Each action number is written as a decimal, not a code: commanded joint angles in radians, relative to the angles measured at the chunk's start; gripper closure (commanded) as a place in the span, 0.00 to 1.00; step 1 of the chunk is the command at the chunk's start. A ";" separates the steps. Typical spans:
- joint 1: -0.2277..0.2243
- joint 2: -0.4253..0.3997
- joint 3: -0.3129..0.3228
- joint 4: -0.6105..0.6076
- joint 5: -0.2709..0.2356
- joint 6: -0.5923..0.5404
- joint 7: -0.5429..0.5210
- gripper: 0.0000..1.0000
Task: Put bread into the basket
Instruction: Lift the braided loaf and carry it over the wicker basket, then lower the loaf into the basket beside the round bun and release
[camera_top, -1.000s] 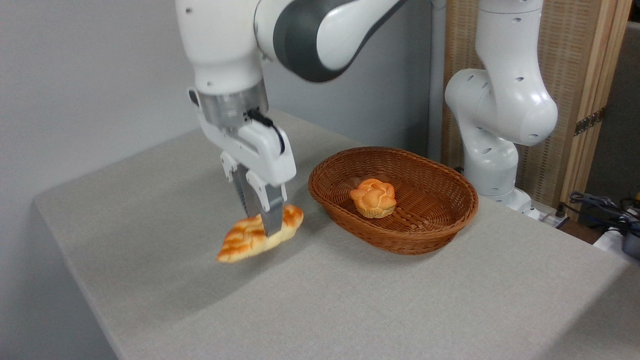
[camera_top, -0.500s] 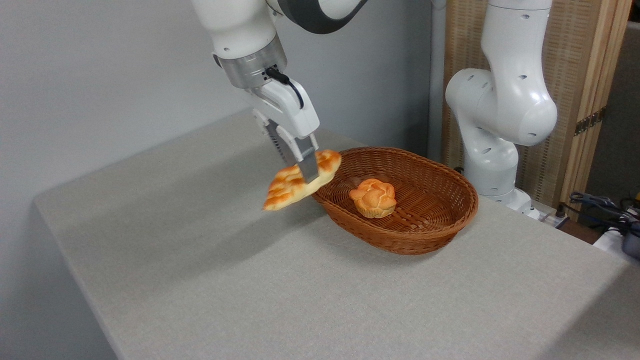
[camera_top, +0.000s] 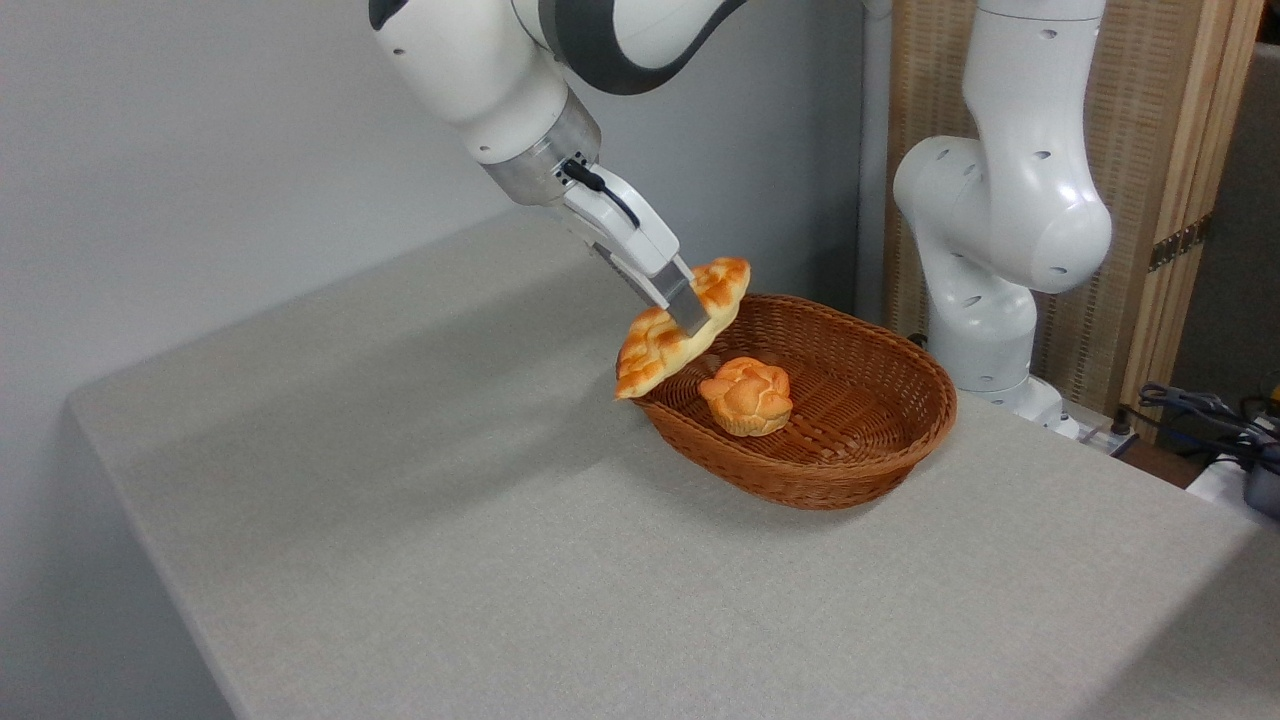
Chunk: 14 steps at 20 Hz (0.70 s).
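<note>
The braided golden-orange bread (camera_top: 655, 350) hangs in the air, tilted with its lower pointed end down to the left, over the left rim of the basket. My gripper (camera_top: 688, 311) is shut on the loaf's middle, reaching in from the upper left. The oval brown wicker basket (camera_top: 880, 440) sits on the table right of centre. Part of the loaf's upper end (camera_top: 722, 278) shows beyond the fingers.
A small round orange knotted bun (camera_top: 746, 396) lies inside the basket. The arm's white base (camera_top: 990, 300) stands just behind the basket at the right. Cables (camera_top: 1200, 410) lie off the table's far right. Grey cloth table (camera_top: 420, 500) spreads to the left and front.
The gripper has carried the lifted loaf to the right, from left of the basket to above its left rim.
</note>
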<state>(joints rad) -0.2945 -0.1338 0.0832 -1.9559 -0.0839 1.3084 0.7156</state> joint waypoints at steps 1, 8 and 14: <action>-0.038 -0.010 0.007 -0.020 -0.013 -0.046 -0.001 0.00; -0.068 0.000 0.007 -0.026 -0.013 -0.049 0.007 0.00; -0.068 0.000 0.007 -0.026 -0.013 -0.055 0.021 0.00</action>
<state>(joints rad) -0.3556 -0.1306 0.0827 -1.9831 -0.0844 1.2756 0.7234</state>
